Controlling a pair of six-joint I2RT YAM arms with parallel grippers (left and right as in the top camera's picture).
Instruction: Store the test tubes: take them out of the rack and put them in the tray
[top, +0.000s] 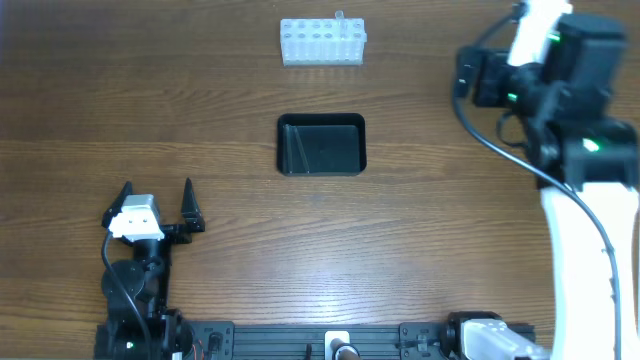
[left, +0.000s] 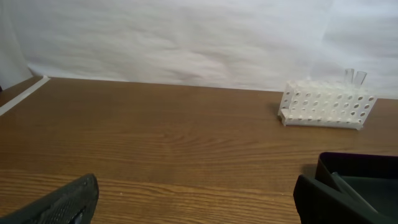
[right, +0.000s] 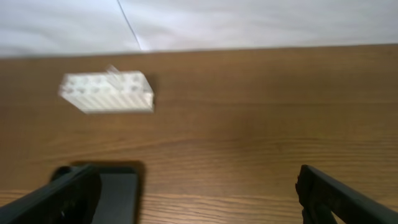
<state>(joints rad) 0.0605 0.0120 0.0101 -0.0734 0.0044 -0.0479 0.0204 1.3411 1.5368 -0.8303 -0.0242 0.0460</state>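
Note:
A white test tube rack (top: 322, 42) stands at the far middle of the table, with two clear tubes (top: 339, 16) upright at its right end. The black tray (top: 321, 145) lies nearer, at the centre, with clear tubes lying faintly visible inside. My left gripper (top: 158, 205) rests open near its base, well left of the tray. In the left wrist view the rack (left: 326, 104), its tubes (left: 354, 77) and the tray (left: 360, 177) lie ahead. My right gripper (top: 466, 75) hangs high at the far right, open and holding nothing. Its wrist view shows the rack (right: 107, 92) and tray (right: 118, 186).
The wooden table (top: 180, 90) is bare to the left of and in front of the tray. A white backdrop (left: 186, 37) closes off the far edge. Black cables (top: 500, 150) trail from the right arm.

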